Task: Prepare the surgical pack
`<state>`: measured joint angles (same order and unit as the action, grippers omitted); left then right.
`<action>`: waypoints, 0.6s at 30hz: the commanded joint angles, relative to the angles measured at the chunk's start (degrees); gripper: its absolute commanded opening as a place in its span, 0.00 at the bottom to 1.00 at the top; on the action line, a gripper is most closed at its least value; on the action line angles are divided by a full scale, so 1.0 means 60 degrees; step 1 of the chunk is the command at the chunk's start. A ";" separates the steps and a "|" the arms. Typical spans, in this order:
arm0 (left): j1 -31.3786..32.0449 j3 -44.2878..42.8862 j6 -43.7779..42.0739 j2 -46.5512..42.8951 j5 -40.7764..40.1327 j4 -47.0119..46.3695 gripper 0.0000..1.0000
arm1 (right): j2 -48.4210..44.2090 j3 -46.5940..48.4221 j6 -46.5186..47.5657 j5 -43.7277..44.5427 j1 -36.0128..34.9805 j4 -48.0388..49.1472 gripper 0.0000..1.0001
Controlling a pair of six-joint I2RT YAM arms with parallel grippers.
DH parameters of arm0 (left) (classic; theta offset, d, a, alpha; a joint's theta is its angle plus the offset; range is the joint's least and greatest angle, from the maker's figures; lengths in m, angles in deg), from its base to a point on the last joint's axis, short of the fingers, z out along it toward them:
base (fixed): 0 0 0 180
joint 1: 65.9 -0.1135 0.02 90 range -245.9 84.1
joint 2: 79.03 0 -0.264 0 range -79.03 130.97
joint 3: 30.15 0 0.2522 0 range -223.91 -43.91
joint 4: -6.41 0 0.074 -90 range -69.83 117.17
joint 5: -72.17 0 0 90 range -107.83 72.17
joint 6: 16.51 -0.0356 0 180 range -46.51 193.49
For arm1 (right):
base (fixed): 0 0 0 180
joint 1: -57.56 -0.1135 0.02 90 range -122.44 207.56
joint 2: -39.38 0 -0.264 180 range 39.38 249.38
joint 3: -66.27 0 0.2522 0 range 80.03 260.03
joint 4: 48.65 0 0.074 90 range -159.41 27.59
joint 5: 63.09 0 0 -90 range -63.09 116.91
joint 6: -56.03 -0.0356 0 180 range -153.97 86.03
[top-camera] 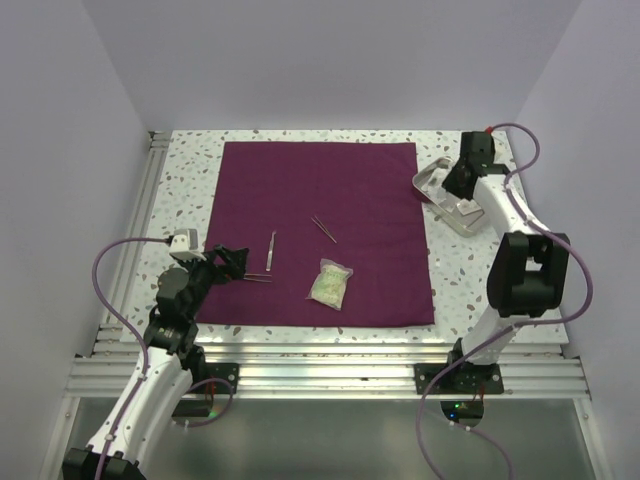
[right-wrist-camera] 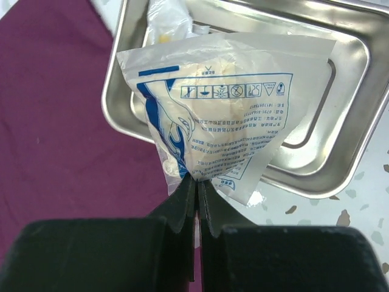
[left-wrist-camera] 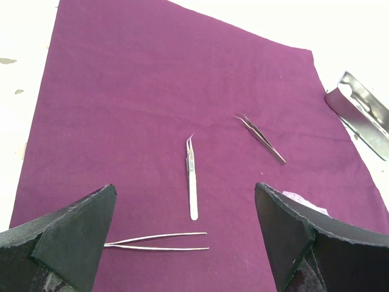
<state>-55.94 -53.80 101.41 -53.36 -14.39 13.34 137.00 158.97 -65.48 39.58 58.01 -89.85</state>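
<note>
The surgical pack (top-camera: 320,200) is a plum-purple cloth spread flat as a big square on the table; it also shows in the left wrist view (left-wrist-camera: 152,79). On it lie long forceps (left-wrist-camera: 158,241), flat tweezers (left-wrist-camera: 192,182), pointed tweezers (left-wrist-camera: 261,137) and a small clear bag (top-camera: 330,283). My left gripper (left-wrist-camera: 185,194) hangs open above the cloth's near left part, with nothing between its fingers. My right gripper (right-wrist-camera: 197,182) is shut on a white packet with blue print (right-wrist-camera: 225,115), held over the steel tray (right-wrist-camera: 340,152).
The steel tray (top-camera: 440,190) sits on the speckled tabletop just off the cloth's far right corner. Another packet (right-wrist-camera: 167,18) lies in the tray behind the held one. White walls close in the left, back and right sides.
</note>
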 commanded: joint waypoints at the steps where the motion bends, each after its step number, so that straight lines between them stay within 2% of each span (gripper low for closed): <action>1: 0.0098 -0.0197 0.0019 0.0043 -0.0017 -0.0517 1.00 | 0.0617 0.0788 -0.0724 0.0437 0.0306 -0.0230 0.00; 6: 0.0099 -0.0197 0.0004 0.0057 -0.0046 -0.0502 1.00 | 0.1380 0.1199 -0.1077 0.1169 0.0540 -0.0246 0.00; 10: 0.0099 -0.0212 -0.0010 0.0028 -0.0090 -0.0488 1.00 | 0.1966 0.1580 -0.0961 0.1185 0.0672 -0.0435 0.00; 11: 0.0099 -0.0212 -0.0010 0.0043 -0.0090 -0.0488 1.00 | 0.2054 0.1740 -0.0873 0.1083 0.0687 -0.0465 0.04; 15: 0.0113 -0.0212 -0.0010 0.0043 -0.0105 -0.0473 1.00 | 0.2187 0.1976 -0.0623 0.0745 0.0731 -0.0714 0.65; 18: 0.0113 -0.0212 -0.0010 0.0028 -0.0105 -0.0473 1.00 | 0.1632 0.1713 -0.0579 0.0789 0.0731 -0.0525 0.70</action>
<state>-55.61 -53.80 101.41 -53.12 -14.63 13.34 150.53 168.04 -69.35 43.91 62.18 -92.82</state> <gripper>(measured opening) 0.997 0.689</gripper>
